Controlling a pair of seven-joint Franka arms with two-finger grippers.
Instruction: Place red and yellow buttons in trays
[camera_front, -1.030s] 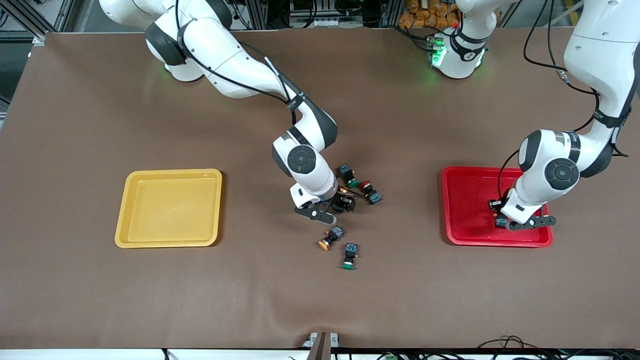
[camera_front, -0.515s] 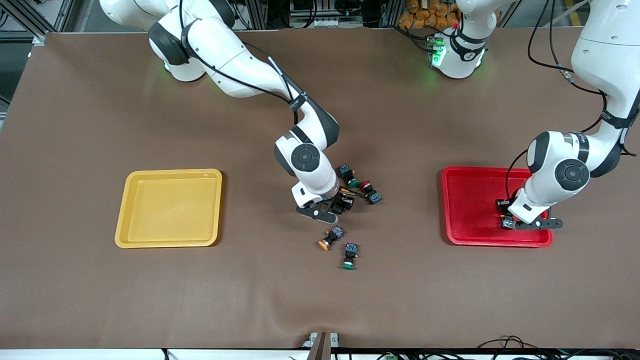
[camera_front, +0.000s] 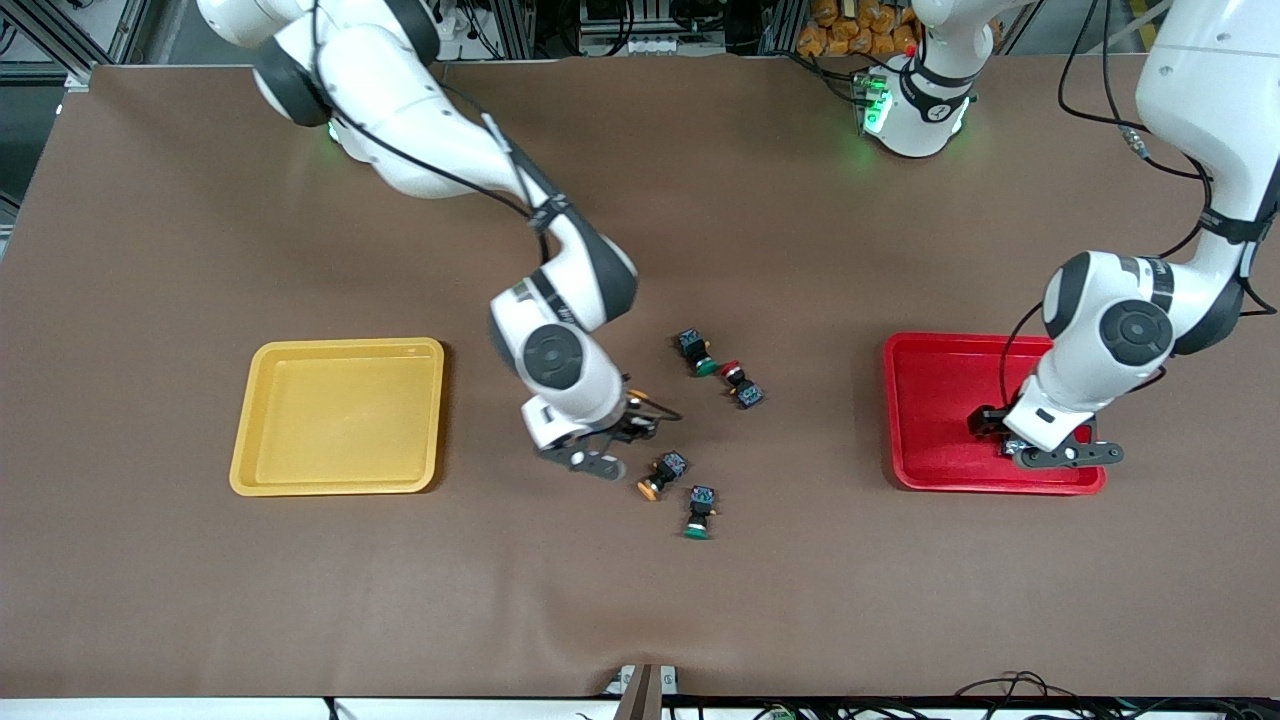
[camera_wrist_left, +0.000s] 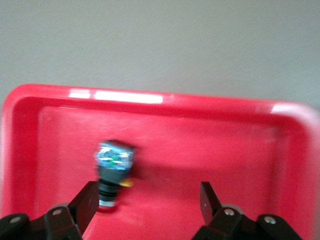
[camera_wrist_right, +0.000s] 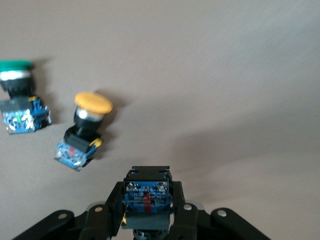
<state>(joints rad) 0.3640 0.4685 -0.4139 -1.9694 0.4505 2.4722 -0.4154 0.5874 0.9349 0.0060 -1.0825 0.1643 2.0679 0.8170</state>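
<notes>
1. Currently the right gripper (camera_front: 612, 440) hangs over bare table between the yellow tray (camera_front: 337, 416) and the loose buttons, its fingers clamped on a button (camera_wrist_right: 148, 196) by the black-and-blue body; the cap colour is hidden in the right wrist view.
2. Its likely goal, the yellow tray, lies toward the right arm's end of the table, well apart from the gripper, so the carry runs that way.
3. On the table near it lie a yellow-capped button (camera_front: 660, 473) and a green-capped one (camera_front: 699, 510); another green one (camera_front: 694, 352) and a red-capped button (camera_front: 741, 385) lie farther from the front camera.
4. Over the red tray (camera_front: 935, 400) the left gripper (camera_wrist_left: 150, 202) stands wide apart, with a button (camera_wrist_left: 113, 170) lying in the tray just beside one finger.
</notes>
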